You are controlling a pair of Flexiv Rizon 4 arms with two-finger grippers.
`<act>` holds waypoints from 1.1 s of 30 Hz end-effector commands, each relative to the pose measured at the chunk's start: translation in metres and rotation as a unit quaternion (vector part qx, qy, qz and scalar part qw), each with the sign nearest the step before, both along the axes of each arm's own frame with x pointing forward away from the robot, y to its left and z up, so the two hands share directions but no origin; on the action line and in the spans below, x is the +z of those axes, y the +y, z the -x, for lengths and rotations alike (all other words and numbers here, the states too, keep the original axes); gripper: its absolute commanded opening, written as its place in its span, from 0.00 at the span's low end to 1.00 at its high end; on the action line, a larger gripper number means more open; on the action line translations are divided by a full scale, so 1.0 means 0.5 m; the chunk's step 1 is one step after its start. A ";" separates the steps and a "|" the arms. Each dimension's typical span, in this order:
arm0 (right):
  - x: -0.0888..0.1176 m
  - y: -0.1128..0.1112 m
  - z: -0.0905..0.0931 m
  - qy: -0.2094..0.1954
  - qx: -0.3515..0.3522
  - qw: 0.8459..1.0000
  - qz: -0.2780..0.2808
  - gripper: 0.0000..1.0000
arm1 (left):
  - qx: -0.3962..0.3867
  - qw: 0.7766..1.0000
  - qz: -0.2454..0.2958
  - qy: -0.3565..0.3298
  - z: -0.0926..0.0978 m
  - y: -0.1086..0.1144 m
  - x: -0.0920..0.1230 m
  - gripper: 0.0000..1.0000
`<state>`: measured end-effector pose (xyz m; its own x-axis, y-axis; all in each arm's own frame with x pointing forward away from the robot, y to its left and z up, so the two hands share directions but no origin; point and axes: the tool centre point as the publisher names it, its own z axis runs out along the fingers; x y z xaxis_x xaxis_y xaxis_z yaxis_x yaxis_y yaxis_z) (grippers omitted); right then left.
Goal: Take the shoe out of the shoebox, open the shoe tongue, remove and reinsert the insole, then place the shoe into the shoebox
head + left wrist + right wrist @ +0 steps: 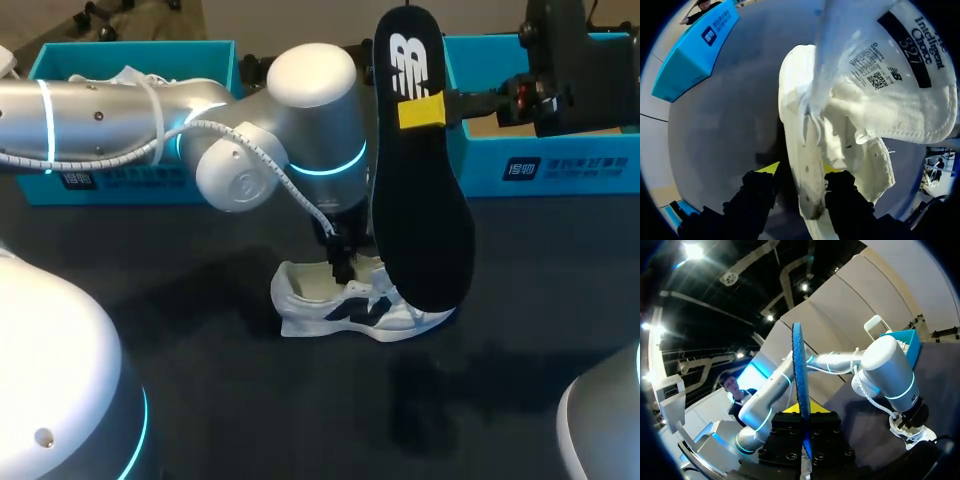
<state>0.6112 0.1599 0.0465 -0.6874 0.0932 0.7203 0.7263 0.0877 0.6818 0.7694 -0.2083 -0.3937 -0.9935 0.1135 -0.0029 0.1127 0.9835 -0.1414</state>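
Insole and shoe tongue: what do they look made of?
The insole: likely foam under a matte black fabric top with a white printed logo; seen edge-on in the right wrist view it looks blue, perhaps another layer. The shoe tongue: off-white textile, looks like mesh or knit from its pebbled texture, with a smooth printed label on it.

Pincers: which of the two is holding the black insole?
The right arm's pincer: it is clamped on the black insole, held upright in the air. The left pincer is down at the white sneaker.
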 end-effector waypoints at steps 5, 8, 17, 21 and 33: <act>0.000 0.006 -0.004 0.001 0.001 1.000 0.001 0.00 | -0.004 1.000 -0.003 0.010 0.000 -0.001 -0.012 0.00; 0.000 0.006 -0.004 0.001 0.001 1.000 0.001 0.00 | -0.008 1.000 -0.003 0.019 -0.003 0.001 -0.011 0.00; 0.000 0.006 -0.004 0.001 0.001 1.000 0.001 0.00 | -0.122 0.988 0.012 0.090 -0.017 0.016 0.043 0.00; 0.000 0.006 -0.004 0.001 0.001 1.000 0.001 0.00 | -0.190 0.971 0.025 0.144 -0.025 0.022 0.067 0.00; 0.000 0.006 -0.004 0.001 0.001 1.000 0.001 0.00 | -0.465 0.867 0.007 0.177 0.004 0.020 0.114 0.00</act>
